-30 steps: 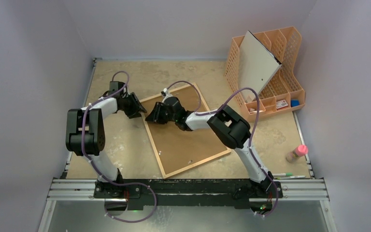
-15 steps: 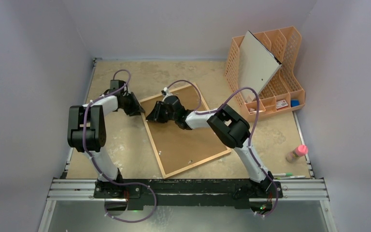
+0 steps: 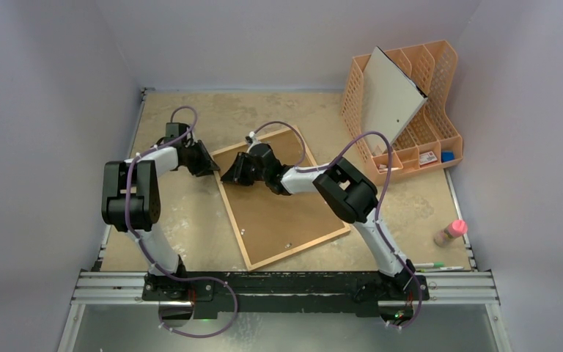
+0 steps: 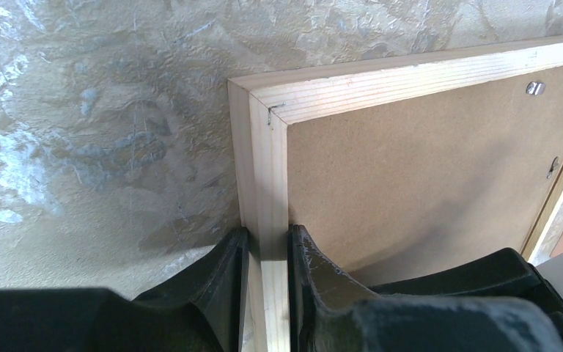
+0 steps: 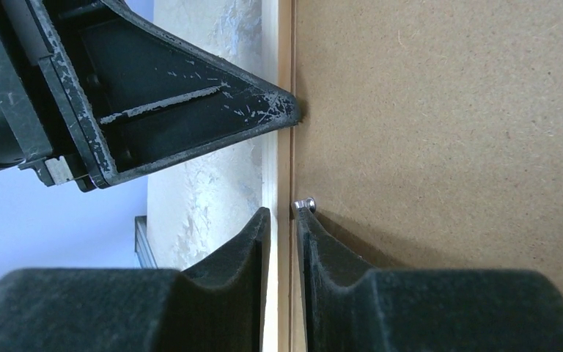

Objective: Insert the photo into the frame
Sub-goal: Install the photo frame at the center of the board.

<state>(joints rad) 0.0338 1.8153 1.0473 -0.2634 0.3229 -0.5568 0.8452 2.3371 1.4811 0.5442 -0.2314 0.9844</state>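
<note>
Lying back-up in the middle of the table [image 3: 183, 220], turned at an angle to its edges, the frame [image 3: 300, 250] shows its thin light-wood rim around a brown hardboard backing panel [image 3: 286, 213]. Both arms reach to the same long rail, the one on the left side of the frame.

The left gripper [image 3: 209, 163] is clenched on that rail just short of the far-left corner. Its wrist view shows the left gripper [image 4: 266, 238] with one finger on the outer face of the wood and the other on the inner face, against the hardboard, and the mitred corner lies right ahead. A small metal tab [image 4: 534, 88] sits near the far rail.

The right gripper [image 3: 229, 177] is at a small metal stud just inside the same rail, a little nearer the robot's bases. In its own view the right gripper [image 5: 282, 216] is at the inner side of the thin wood, fingers slightly open, the small metal stud [image 5: 305, 202] just at the inner fingertip — and a finger of the left gripper [image 5: 190, 110] touches the rail just beyond.

I cannot tell whether that edge is lifted off the table.

At the far right stands an orange lattice organizer [image 3: 425, 139] with a white-grey board [image 3: 392, 95] leaning in it. A pink-capped bottle [image 3: 451, 232] lies near the right edge, well apart from the frame.
</note>
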